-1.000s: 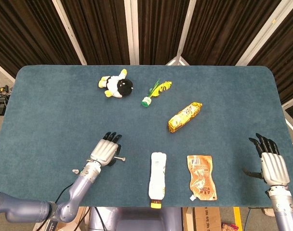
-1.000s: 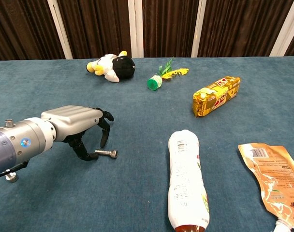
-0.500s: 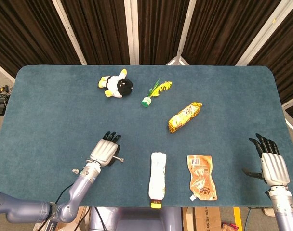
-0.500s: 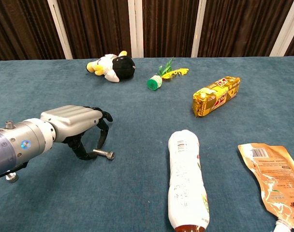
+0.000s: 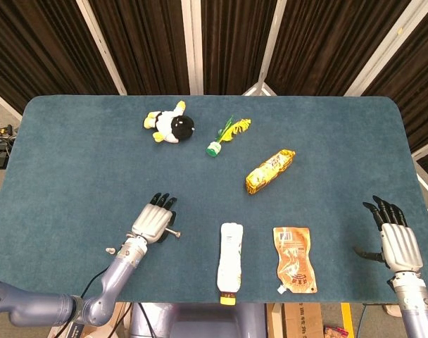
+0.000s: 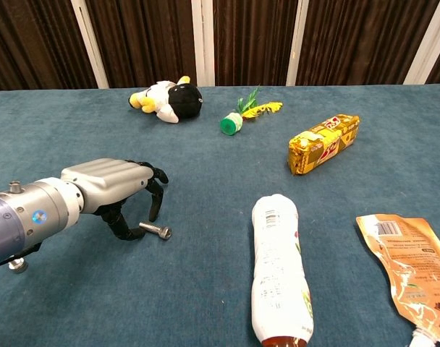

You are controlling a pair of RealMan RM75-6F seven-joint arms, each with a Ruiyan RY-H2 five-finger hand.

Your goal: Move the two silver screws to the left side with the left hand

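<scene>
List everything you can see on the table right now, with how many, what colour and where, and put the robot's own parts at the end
Silver screws: two visible, silver, near left, one lying on the cloth at the left hand's fingers, the other beside the left wrist.
Plush toy: one, white, black and yellow, far left of centre.
Green and yellow feathered item: one, far centre, right of the plush toy.
Snack pack: one, gold, right of centre.
Bottle: one, white with an amber end, near centre, lying down.
Pouch: one, orange, right of the bottle, lying flat.
Table: one, teal cloth.
Left hand: fingers arched down over one screw; grip unclear.
Right hand: near right edge, fingers apart, holding nothing.
</scene>
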